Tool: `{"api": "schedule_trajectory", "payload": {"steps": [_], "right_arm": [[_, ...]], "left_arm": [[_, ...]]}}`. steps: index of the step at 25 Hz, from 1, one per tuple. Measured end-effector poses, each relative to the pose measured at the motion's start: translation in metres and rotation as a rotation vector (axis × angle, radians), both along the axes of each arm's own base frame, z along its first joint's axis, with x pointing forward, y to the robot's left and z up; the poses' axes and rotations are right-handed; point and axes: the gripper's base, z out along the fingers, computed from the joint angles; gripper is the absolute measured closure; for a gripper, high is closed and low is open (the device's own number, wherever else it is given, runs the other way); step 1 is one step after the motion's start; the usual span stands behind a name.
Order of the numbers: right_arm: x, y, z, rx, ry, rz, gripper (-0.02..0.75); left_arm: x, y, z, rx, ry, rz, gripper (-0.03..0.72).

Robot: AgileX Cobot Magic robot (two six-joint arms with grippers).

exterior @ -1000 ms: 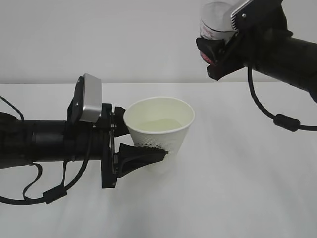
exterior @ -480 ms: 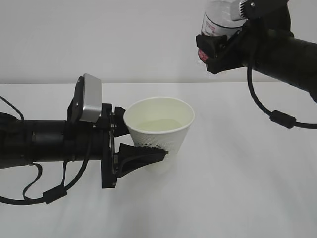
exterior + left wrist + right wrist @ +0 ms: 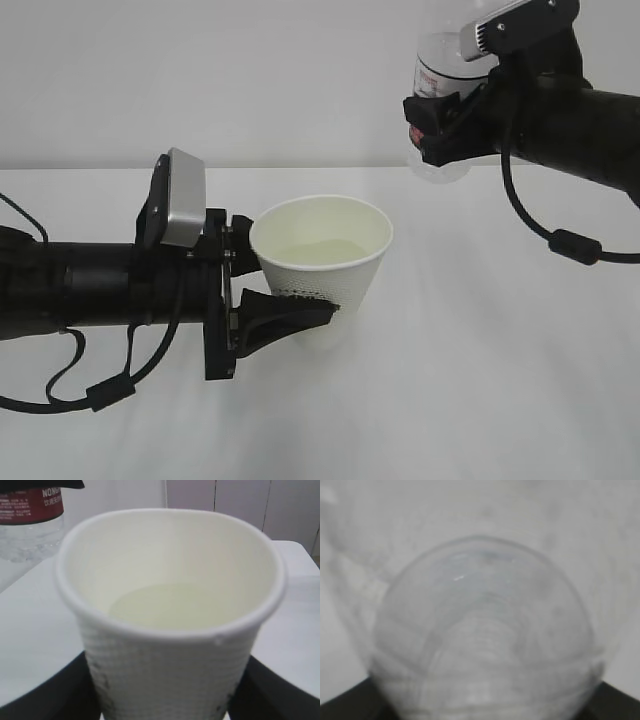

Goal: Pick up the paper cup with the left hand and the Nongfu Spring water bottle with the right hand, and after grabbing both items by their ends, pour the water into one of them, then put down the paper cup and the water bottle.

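Paper cup point(image 3: 322, 262) sits upright, clamped in the left hand point(image 3: 262, 290), keeping its water point(image 3: 318, 252) level — right hand point(image 3: 440, 125) grips the Nongfu Spring water bottle point(image 3: 440, 62) aloft, clear of it.

Upright white paper cup point(image 3: 322, 262) holds pale water point(image 3: 175, 605); red-labelled Nongfu Spring water bottle point(image 3: 437, 75) is raised upper right.

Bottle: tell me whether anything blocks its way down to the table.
Nothing visible does. The bottle hangs in the right gripper, up and to the right of the cup held by the left gripper; the table beneath it is bare.
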Motion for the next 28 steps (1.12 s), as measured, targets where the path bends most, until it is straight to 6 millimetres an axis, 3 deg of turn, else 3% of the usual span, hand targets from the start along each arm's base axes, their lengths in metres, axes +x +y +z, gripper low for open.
{"api": "schedule_trajectory", "payload": {"steps": [28], "right_arm": [[0.0017, -0.0099, -0.0074, 0.048, 0.113, -0.118, 0.280]], "left_arm": [[0.0001, 0.0000, 0.0001, -0.001, 0.000, 0.002, 0.202]]}}
